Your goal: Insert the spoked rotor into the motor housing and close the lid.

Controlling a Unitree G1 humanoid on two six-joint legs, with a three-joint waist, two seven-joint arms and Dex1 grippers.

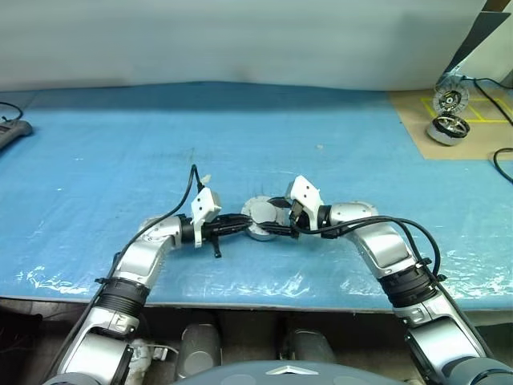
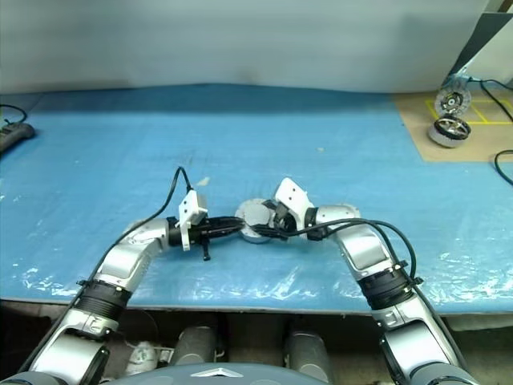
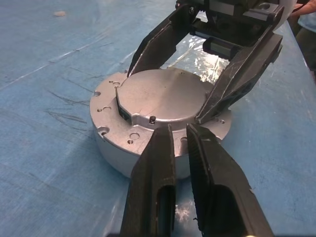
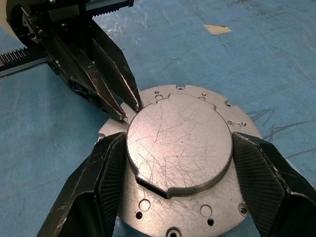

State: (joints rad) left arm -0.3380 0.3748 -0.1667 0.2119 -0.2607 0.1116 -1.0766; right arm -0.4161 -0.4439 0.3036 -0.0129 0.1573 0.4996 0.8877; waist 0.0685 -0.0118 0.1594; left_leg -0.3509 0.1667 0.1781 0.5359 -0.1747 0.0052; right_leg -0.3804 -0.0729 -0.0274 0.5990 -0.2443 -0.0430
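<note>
On the blue worktop [image 1: 96, 160], the lid [image 4: 178, 144] lay flat over the motor housing [image 3: 111, 143], between the spread right end effector [image 4: 177, 168] fingers, the left end effector [image 3: 178, 132] pressed together at its edge, so closing looked nearly done, needing only a last push down.

silver arms – black cables, black two-fingered hands, white wrist blocks.

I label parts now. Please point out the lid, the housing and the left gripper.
lid [image 4: 180, 143], right wrist view, plain grey face.
housing [image 3: 111, 143], left wrist view, side wall.
left gripper [image 3: 178, 129], left wrist view, between fingertips.
</note>
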